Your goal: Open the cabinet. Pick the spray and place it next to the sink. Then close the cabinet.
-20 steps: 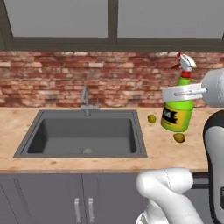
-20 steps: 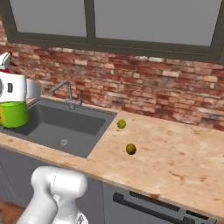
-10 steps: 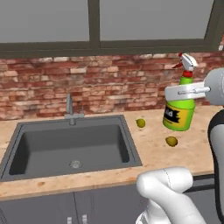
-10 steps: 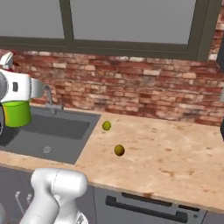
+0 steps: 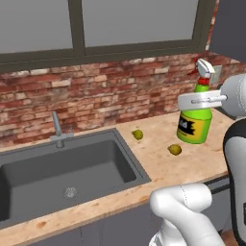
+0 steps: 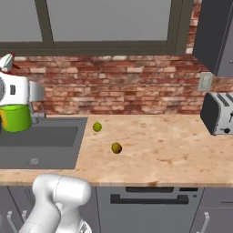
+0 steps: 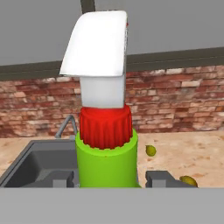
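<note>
Glossy plastic spray (image 5: 194, 121); speckled wood-look counter (image 6: 168, 145); rough brick wall (image 5: 101, 103); matt grey sink (image 5: 62, 168)

Claw (image 5: 201, 101) raised, apparently clamped on spray (image 5: 195, 126).

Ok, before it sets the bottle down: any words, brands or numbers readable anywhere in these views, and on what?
Label on the spray, held in the gripper: a dark patch with pale marks, too blurred to read.
Toaster: no lettering can be made out.
Wall outlet: no lettering can be made out.
No legible text in any view.
</note>
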